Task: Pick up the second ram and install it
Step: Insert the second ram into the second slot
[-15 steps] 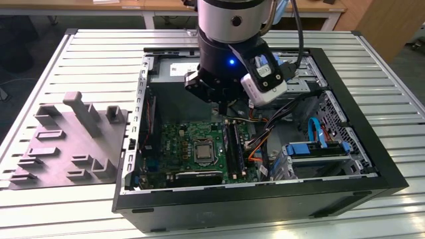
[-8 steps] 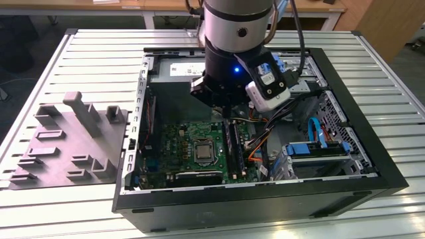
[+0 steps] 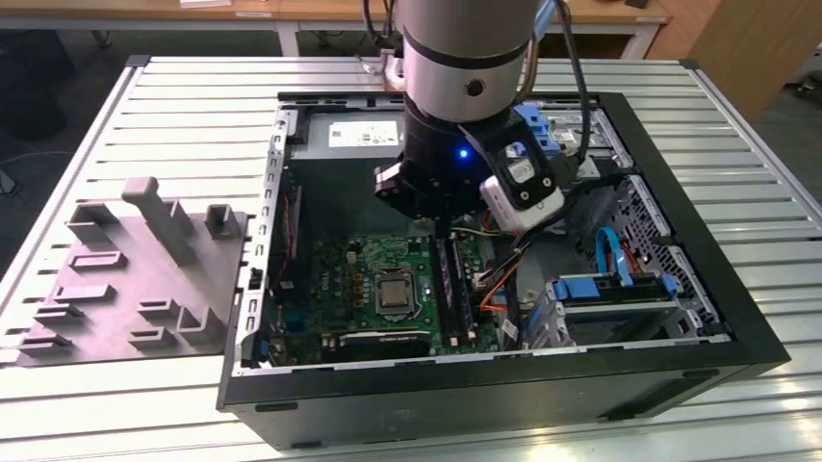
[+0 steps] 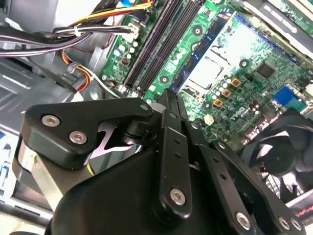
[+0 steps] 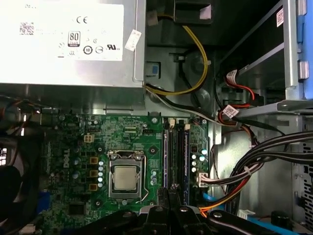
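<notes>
The gripper (image 4: 169, 99) hung with its fingers closed together right over the motherboard (image 5: 73, 147) slots, the second ram (image 5: 185, 156) held between its fingertips: light, stiff, thin and likely fragile, best held by its bare long edges, not its chips.

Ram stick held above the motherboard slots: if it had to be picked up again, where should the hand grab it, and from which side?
Probably from straight above. The ram stick is held on edge above the black slot rails. Pinch the two flat faces near mid-length.
</notes>
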Motion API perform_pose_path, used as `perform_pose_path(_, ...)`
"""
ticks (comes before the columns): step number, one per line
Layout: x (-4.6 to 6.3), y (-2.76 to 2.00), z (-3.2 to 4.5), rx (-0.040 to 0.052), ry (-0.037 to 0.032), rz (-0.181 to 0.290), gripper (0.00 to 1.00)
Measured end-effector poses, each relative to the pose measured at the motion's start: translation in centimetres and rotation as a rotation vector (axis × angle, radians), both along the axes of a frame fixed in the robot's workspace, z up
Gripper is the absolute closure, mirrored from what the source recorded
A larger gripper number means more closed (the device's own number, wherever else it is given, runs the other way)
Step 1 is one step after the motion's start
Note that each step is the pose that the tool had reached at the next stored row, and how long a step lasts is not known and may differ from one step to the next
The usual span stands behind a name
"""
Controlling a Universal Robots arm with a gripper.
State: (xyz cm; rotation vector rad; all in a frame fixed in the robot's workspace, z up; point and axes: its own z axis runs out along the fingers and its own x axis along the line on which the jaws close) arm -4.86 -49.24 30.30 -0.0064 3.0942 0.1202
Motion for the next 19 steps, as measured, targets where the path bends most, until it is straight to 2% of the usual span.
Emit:
perform_pose_path(6, 0.0, 0.0, -0.18, 0.0003, -0.0001, 0.0, 0.89)
perform_pose_path(10, 0.1, -0.01, -0.81, 0.0001, 0.0, 0.0, 0.89)
perform_pose_path(19, 1.1, -0.03, -1.55, 0.0004, -0.0001, 0.0, 0.89)
